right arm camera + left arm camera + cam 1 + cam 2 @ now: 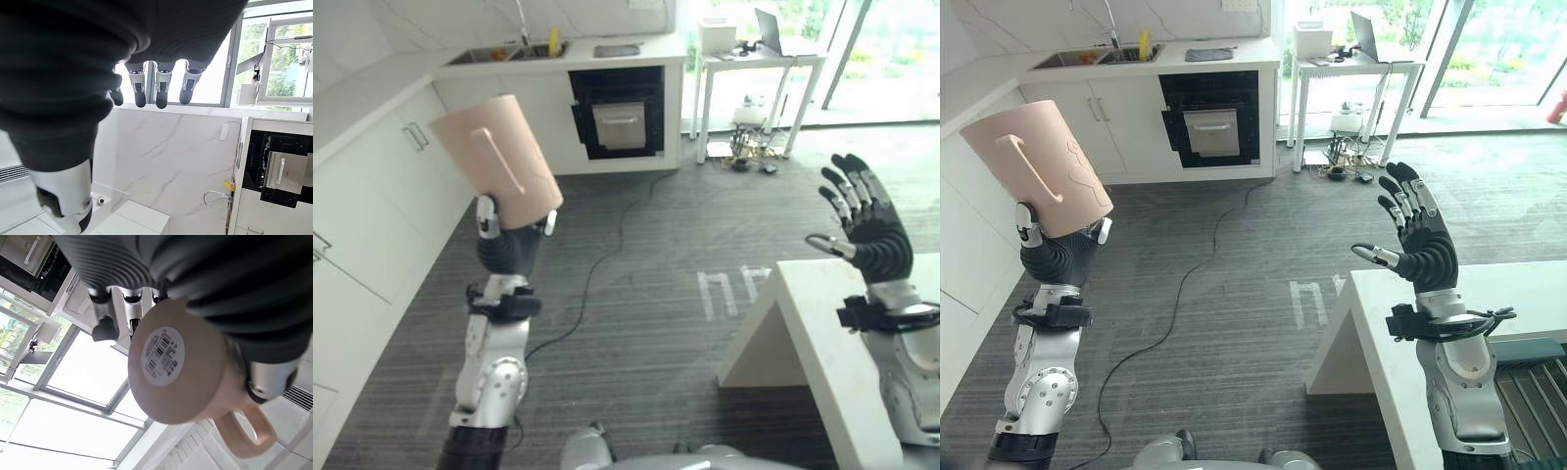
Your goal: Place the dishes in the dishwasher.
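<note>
Pink mug sits clasped in our left hand, its body rising above the curled fingers, handle clear of them. Our right hand is raised, fingers spread, empty. We judge ourselves mid-carry; next we must reach the dishwasher, well beyond the fingertips.

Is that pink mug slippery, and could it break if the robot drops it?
Probably breakable: the pink mug looks like stiff glazed pottery, raised high above the floor. Maybe slippery: its side looks smooth, and the left hand holds its base, not the handle.
</note>
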Available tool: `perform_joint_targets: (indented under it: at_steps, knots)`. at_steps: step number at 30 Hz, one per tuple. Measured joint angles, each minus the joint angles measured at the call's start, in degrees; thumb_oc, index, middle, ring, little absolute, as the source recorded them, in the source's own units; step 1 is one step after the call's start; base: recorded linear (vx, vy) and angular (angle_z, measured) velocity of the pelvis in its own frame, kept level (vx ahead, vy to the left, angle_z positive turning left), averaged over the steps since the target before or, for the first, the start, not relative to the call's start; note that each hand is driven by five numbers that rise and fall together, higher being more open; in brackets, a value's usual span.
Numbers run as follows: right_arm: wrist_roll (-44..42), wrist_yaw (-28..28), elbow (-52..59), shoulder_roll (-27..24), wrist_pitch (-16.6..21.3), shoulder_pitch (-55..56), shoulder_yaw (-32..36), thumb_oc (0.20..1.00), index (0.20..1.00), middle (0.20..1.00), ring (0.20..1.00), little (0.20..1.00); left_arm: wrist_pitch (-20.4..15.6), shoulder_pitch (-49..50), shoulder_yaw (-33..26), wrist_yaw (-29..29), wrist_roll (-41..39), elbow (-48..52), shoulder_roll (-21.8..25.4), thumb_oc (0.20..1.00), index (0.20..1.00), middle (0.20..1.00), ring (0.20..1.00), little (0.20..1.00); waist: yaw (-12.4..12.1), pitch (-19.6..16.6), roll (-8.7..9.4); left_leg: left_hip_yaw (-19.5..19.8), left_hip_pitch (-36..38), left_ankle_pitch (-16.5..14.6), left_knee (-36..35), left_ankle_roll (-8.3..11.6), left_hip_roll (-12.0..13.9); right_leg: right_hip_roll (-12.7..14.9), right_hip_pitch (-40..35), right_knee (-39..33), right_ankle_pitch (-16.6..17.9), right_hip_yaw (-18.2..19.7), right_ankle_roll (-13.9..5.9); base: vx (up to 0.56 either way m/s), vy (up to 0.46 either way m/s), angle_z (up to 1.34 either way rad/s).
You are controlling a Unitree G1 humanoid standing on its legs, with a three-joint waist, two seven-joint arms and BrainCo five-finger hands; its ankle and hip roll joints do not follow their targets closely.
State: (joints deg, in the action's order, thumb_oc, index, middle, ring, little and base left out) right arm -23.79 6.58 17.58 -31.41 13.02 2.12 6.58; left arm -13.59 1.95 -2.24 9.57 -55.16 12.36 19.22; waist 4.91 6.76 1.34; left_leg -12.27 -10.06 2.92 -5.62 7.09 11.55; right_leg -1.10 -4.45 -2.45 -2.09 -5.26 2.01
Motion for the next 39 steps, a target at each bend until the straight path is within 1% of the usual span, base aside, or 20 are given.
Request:
perform_joint_targets:
  at_steps: [2, 4, 6, 8, 13, 16, 17, 18, 19, 20, 22, 25, 27, 30, 31, 32, 33, 34, 36, 39]
  knots:
    - [-0.2, 1.1, -2.7, -1.6, -0.1, -1.5, 1.8, 1.0, 1.0, 1.0, 1.0, 1.0, 0.6, 0.2, -0.5, -0.6, -0.2, -5.3, -1.1, 0.2, 0.2, 0.2, 0.2, 0.2, -0.8, 3.1, -0.54, 2.5, 0.4, -0.8, 0.1, 0.35, 1.4, -0.4, -3.1, -1.5, 1.1, 2.5, -0.59, 0.59, 0.407, -0.05]
    - [-2.0, 2.6, -0.3, -0.5, 0.0, 0.8, 5.3, 1.0, 1.0, 1.0, 1.0, 1.0, 0.5, 3.1, -1.7, -0.5, -0.2, -1.3, -1.8, 0.2, 0.2, 0.2, 0.2, 0.2, -1.7, 3.1, -0.74, -1.5, 1.4, -1.9, 3.3, -1.01, 1.9, 0.0, -4.1, -0.4, -0.9, 3.4, -0.66, 0.45, 0.313, -0.18]
    - [-2.2, 2.6, 1.6, -0.1, 0.1, 1.0, 5.8, 1.0, 1.0, 1.0, 1.0, 1.0, 0.5, 0.6, -2.8, -0.5, -0.2, 0.6, -1.8, 0.2, 0.2, 0.2, 0.2, 0.2, -1.5, 2.9, -1.28, -4.1, 6.1, -1.0, 3.4, -2.04, -1.8, 1.4, -6.5, -0.3, -1.9, 3.5, -2.83, 0.36, 0.228, -0.07]
    - [-2.1, 2.5, 3.7, 0.1, 0.0, 1.1, 3.9, 1.0, 1.0, 1.0, 1.0, 1.0, 0.6, -2.8, -2.3, -0.5, -0.2, 1.5, -1.7, 0.2, 0.2, 0.2, 0.2, 0.2, -2.3, 2.7, -1.59, -3.4, 10.6, 5.6, 0.2, -6.15, -4.7, 3.5, -8.8, 0.9, -3.5, 3.0, -5.15, 0.4, 0.256, -0.04]
    - [-2.0, 0.0, 6.7, 3.3, 0.1, 0.9, 2.6, 1.0, 1.0, 1.0, 1.0, 1.0, 2.7, -5.5, -1.9, -0.5, 0.0, 2.3, -0.2, 0.2, 0.2, 0.2, 0.2, 0.2, -2.7, 2.4, -0.24, -0.9, 14.4, 1.2, 0.6, -10.44, -10.3, 9.8, -1.1, 22.0, -6.3, -1.5, -10.95, 0.4, 0.251, 0.42]
    - [0.1, -1.4, 7.2, 8.4, -0.1, 2.5, 2.8, 1.0, 1.0, 1.0, 1.0, 1.0, 5.7, -4.7, -2.4, -0.4, 0.1, 3.2, 0.6, 0.2, 0.2, 0.2, 0.2, 0.2, -4.0, 2.3, -0.22, 1.2, 17.6, -2.9, 2.1, -12.49, -12.4, 12.1, 5.7, 40.1, -0.4, 0.6, -12.95, 0.34, 0.19, 0.55]
    - [0.6, -1.7, 7.2, 10.0, -0.1, 3.1, 2.7, 1.0, 1.0, 1.0, 1.0, 1.0, 6.3, -3.2, -2.2, -0.3, 0.4, 3.9, 0.7, 0.2, 0.2, 0.2, 0.2, 0.2, -4.5, 2.0, 0.0, 2.4, 17.1, -6.6, 7.7, -13.47, -13.1, 12.6, 9.6, 46.9, 8.5, 2.1, -12.12, 0.44, 0.138, 0.44]
    - [0.6, -2.1, 6.8, 9.6, -0.2, 2.9, 0.6, 1.0, 1.0, 1.0, 1.0, 1.0, 6.2, -0.6, -2.4, -0.4, 0.6, 5.5, 0.7, 0.2, 0.2, 0.2, 0.2, 0.2, -4.4, 1.6, -0.59, 2.4, 17.4, -7.9, 8.8, -13.99, -12.4, 10.8, 14.6, 53.1, 6.8, 3.1, -12.26, 0.41, 0.004, -0.12]
    - [0.6, -1.9, 6.6, 8.5, -0.1, 2.0, -0.5, 1.0, 1.0, 1.0, 1.0, 1.0, 5.7, -0.5, -2.9, -0.5, 0.6, 5.6, 1.4, 0.2, 0.2, 0.2, 0.2, 0.2, -4.3, 1.5, -2.01, 1.7, 19.2, -9.9, 5.9, -12.33, -10.8, 7.4, 19.0, 52.4, -1.2, 1.0, -12.58, 0.27, -0.106, -0.44]
    - [0.6, -2.0, 6.3, 8.3, -0.4, 2.2, -1.1, 1.0, 1.0, 1.0, 1.0, 1.0, 6.5, -0.7, -3.1, -1.0, 0.7, 5.1, 2.7, 0.2, 0.2, 0.2, 0.2, 0.2, -3.6, 1.0, -0.26, 0.9, 19.9, -9.3, 4.6, -11.97, -11.4, 7.7, 20.2, 43.4, -4.4, -2.9, -10.02, 0.24, -0.155, -0.35]
    - [0.3, -1.8, 6.1, 7.1, -0.2, 2.6, -0.5, 1.0, 1.0, 1.0, 1.0, 1.0, 7.0, -0.8, -3.6, -1.0, 2.1, 5.0, 2.7, 0.2, 0.2, 0.2, 0.2, 0.2, -2.5, 1.1, 0.4, -0.2, 21.5, -9.7, 3.6, -11.28, -12.6, 9.3, 21.7, 25.9, -3.8, -12.5, -6.52, 0.31, -0.265, -0.11]
    - [0.1, -1.3, 5.3, 6.7, -0.1, 2.7, -0.2, 1.0, 1.0, 1.0, 1.0, 1.0, 7.1, -0.9, -4.4, -1.4, 2.6, 2.9, 1.4, 0.2, 0.2, 0.2, 0.2, 0.2, -0.4, 1.3, 0.63, -0.6, 23.4, -11.0, 3.7, -9.22, -13.4, 9.9, 22.2, 4.3, 1.7, -10.0, -7.89, 0.34, -0.308, 0.14]
    - [0.1, -2.1, 4.6, 6.8, -0.1, 0.6, -0.5, 1.0, 1.0, 1.0, 1.0, 1.0, 7.5, -2.3, -1.3, -1.9, 2.9, 0.9, 0.9, 0.2, 0.2, 0.2, 0.2, 0.2, 1.2, 1.8, -0.3, 0.2, 26.6, -12.4, 3.6, -7.04, -12.6, 11.9, 23.1, -2.8, 5.3, -7.7, -9.05, 0.51, -0.529, 0.35]
    - [0.1, -2.6, 3.9, 6.7, 0.1, 0.3, -0.3, 1.0, 1.0, 1.0, 1.0, 1.0, 7.3, -2.4, 0.0, -2.0, 2.9, 1.0, 1.2, 0.2, 0.2, 0.2, 0.2, 0.2, 2.2, 2.5, -1.36, 0.9, 31.4, -15.1, 3.7, -2.65, -8.3, 11.6, 21.5, 2.3, 5.4, -7.6, -8.83, 0.5, -0.617, 0.35]
    - [0.1, -2.6, 3.4, 6.1, -0.2, -0.1, 0.7, 1.0, 1.0, 1.0, 1.0, 1.0, 7.3, -2.8, -0.2, -2.2, 2.8, 1.1, 1.0, 0.2, 0.2, 0.2, 0.2, 0.2, 2.6, 2.5, -1.67, 1.3, 33.6, -16.2, 4.0, -0.72, -5.9, 9.2, 19.6, 3.8, 9.4, -6.3, -8.07, 0.37, -0.447, 0.24]
    - [0.1, -2.7, 3.5, 5.0, -0.3, -1.3, 1.5, 1.0, 1.0, 1.0, 1.0, 1.0, 7.3, -2.9, -0.1, -2.4, 2.5, 1.7, -0.2, 0.2, 0.2, 0.2, 0.2, 0.2, 2.6, 2.7, -3.56, 0.6, 34.9, -15.4, 5.0, 0.67, -3.1, 6.5, 19.6, 6.7, 12.1, -7.0, -5.83, 0.35, -0.462, -0.04]
    - [0.1, -2.5, 3.4, 3.4, -0.3, -2.8, 1.2, 1.0, 1.0, 1.0, 1.0, 1.0, 7.2, -2.9, -0.1, -2.6, 2.5, 2.7, -1.2, 0.2, 0.2, 0.2, 0.2, 0.2, 2.5, 2.7, -4.84, -0.7, 35.0, -12.5, 7.9, 1.78, -0.2, 3.8, 19.6, 9.4, 12.0, -7.6, -1.8, 0.38, -0.579, -0.31]
    - [0.0, -2.3, 3.3, 3.3, -0.4, -3.6, 1.1, 1.0, 1.0, 1.0, 1.0, 1.0, 7.2, -3.1, -0.1, -2.6, 2.4, 3.2, -1.1, 0.2, 0.2, 0.2, 0.2, 0.2, 2.5, 2.7, -4.86, -0.6, 34.3, -9.5, 10.3, 1.89, 1.1, 2.1, 19.2, 10.4, 10.1, -7.5, -0.07, 0.35, -0.58, -0.44]
    - [0.0, -1.8, 3.6, 3.7, -0.7, -3.6, 1.1, 1.0, 1.0, 1.0, 1.0, 1.0, 7.2, -3.1, -0.5, -2.6, 2.3, 4.3, -0.9, 0.2, 0.2, 0.2, 0.2, 0.2, 2.0, 2.5, -2.67, -0.8, 28.4, 0.9, 26.4, 2.25, 3.8, -0.3, 15.6, 9.8, 6.6, -5.8, 2.97, 0.31, -0.503, -0.53]
    - [-0.5, -0.8, 4.2, 4.0, -1.1, -1.2, 1.1, 1.0, 1.0, 1.0, 1.0, 1.0, 6.8, 0.8, -0.9, -1.2, 2.3, 6.9, -0.7, 0.2, 0.2, 0.2, 0.2, 0.2, 2.0, 2.7, -0.59, 0.6, 10.6, -1.7, 49.8, 1.86, 2.4, -2.7, 8.5, 4.9, 4.7, -2.8, 5.24, 0.24, -0.358, -0.51]
